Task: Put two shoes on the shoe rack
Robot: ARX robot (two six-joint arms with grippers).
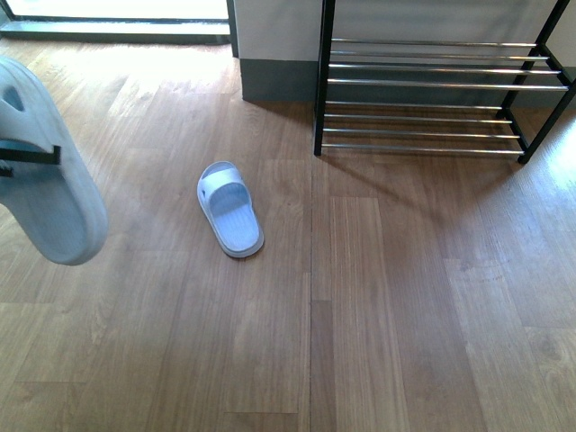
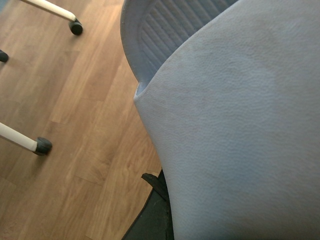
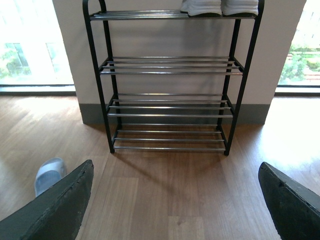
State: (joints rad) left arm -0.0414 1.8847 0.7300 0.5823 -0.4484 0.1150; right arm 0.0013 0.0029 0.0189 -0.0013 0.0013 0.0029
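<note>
Pale blue, the raised rubber slide (image 1: 45,180) hangs at our left side, well apart from the black-framed shoe rack with thin chrome bars (image 1: 432,81). The second pale blue slide (image 1: 229,209) lies flat on the wooden plank floor (image 1: 378,315) short of the rack, so we judge neither is shelved yet; only some white-soled footwear (image 3: 220,6) shows on the top shelf. Our left gripper (image 1: 20,158) is clamped on the raised slide, one dark finger (image 1: 40,155) crossing it, and our right gripper (image 3: 175,170) stands spread wide, holding nothing.

Wood plank floor (image 1: 387,297), pale wall (image 3: 170,40) with grey skirting (image 1: 274,81), bright windows (image 3: 30,50); white castor legs (image 2: 20,137), perhaps a chair's.
</note>
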